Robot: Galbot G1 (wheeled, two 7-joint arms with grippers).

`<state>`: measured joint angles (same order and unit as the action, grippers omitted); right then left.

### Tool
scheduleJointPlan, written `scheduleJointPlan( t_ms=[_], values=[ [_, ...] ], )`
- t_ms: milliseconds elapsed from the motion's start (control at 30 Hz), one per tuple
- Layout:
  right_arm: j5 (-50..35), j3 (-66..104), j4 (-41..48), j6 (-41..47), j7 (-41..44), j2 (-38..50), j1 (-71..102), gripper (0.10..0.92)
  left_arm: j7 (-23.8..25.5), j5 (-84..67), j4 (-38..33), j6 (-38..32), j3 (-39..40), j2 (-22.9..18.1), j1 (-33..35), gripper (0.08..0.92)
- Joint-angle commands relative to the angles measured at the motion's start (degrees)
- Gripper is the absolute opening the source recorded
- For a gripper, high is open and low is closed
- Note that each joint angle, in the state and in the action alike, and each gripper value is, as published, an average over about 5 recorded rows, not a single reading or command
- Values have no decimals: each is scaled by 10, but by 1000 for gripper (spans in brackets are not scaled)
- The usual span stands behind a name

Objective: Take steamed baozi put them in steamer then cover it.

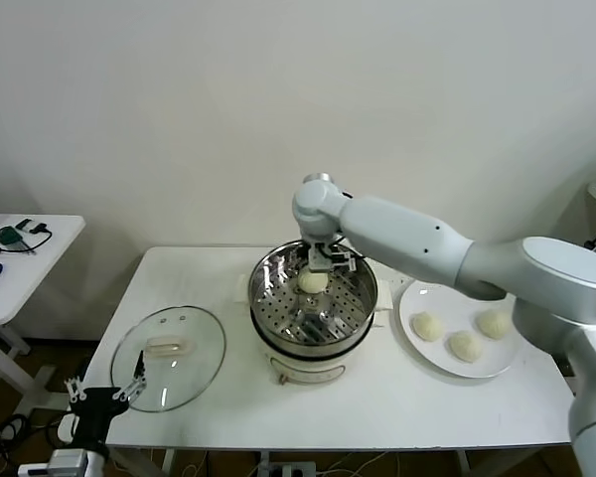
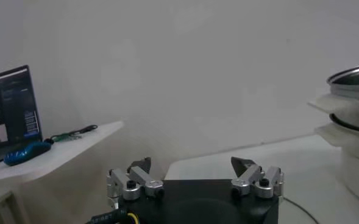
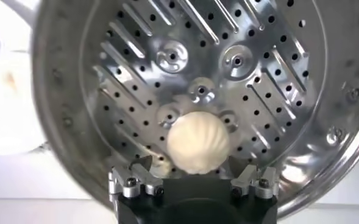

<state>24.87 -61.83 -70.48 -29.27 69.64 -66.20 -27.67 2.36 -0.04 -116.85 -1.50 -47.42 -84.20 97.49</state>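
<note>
The steamer [image 1: 268,298] stands at the table's middle, uncovered. One baozi [image 1: 313,282] lies on its perforated tray [image 3: 277,79]. My right gripper [image 1: 330,260] hangs just over that baozi [image 3: 197,143], its fingers open on either side of it and not touching it [image 3: 194,163]. Three more baozi [image 1: 465,345] lie on the white plate [image 1: 422,356] to the steamer's right. The glass cover [image 1: 194,343] lies flat on the table to the steamer's left. My left gripper [image 1: 107,388] is parked, open and empty, off the table's front left corner; the left wrist view shows it too [image 2: 191,163].
The white table [image 1: 377,407] holds everything. A small side table [image 1: 20,268] with a blue mouse and cables stands at the far left. The steamer's side [image 2: 356,122] shows at the edge of the left wrist view. A wall is close behind.
</note>
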Motion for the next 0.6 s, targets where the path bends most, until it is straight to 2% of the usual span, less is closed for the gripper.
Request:
scheduleJointPlan(
  t_ms=[33,200,333,433,600],
  values=[
    [-154,-53,-47,69,-22,111,-109,823,-1,6,-8,2,1,0,6,823],
    [-318,-162,-54,242,-78,206,-166,823,-1,7,-16,2,1,-1,12,823],
    [-382,-160,-48,369,-74,280,-122,823,1,9,-17,4,3,-1,17,823],
    [-423,-132,-44,414,-61,323,-61,823,1,12,-16,3,5,-2,17,823],
    [-408,-36,-28,434,-49,356,70,823,1,19,-17,4,7,-4,15,823]
  ],
)
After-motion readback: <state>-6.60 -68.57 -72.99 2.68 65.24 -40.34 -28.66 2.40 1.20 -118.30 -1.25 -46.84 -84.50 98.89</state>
